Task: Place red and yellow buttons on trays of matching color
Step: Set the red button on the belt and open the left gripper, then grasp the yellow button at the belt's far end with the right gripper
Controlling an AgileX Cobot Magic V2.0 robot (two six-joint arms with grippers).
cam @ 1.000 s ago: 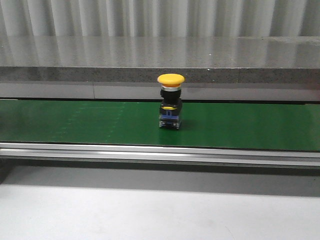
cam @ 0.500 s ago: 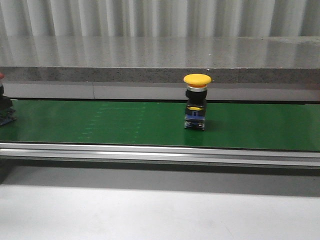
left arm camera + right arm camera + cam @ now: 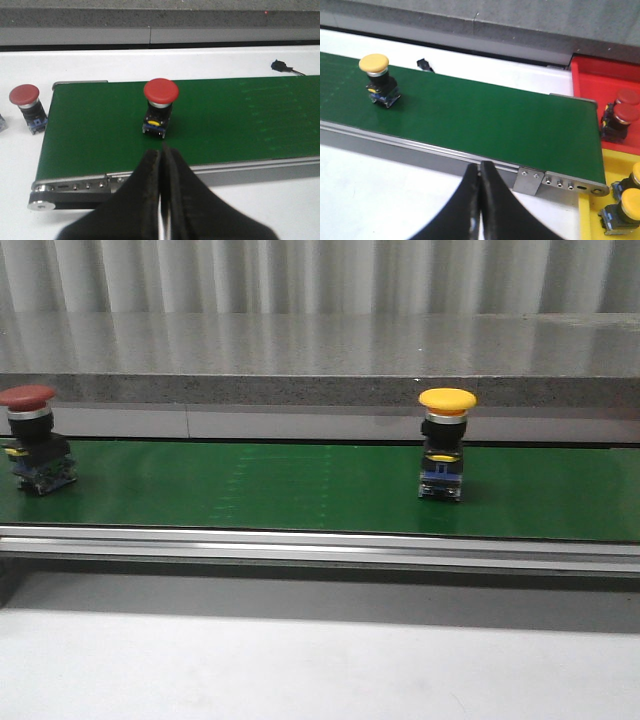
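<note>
Left claw (image 3: 161, 155) pressed closed just short of red button (image 3: 160, 105) on belt (image 3: 90, 135), right claw (image 3: 480, 172) closed, yellow button (image 3: 378, 80) well apart

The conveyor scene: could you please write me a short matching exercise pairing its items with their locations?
Things:
1. yellow button
2. red button with a yellow mark
3. second red button
4. left gripper

Places or states:
A. on the white table beside the belt's end
B. shut, near the belt's front rail
C. upright on the green belt, right of centre in the front view
D. on the belt in the left wrist view

Pairs: 1-C, 2-D, 3-A, 4-B
</note>
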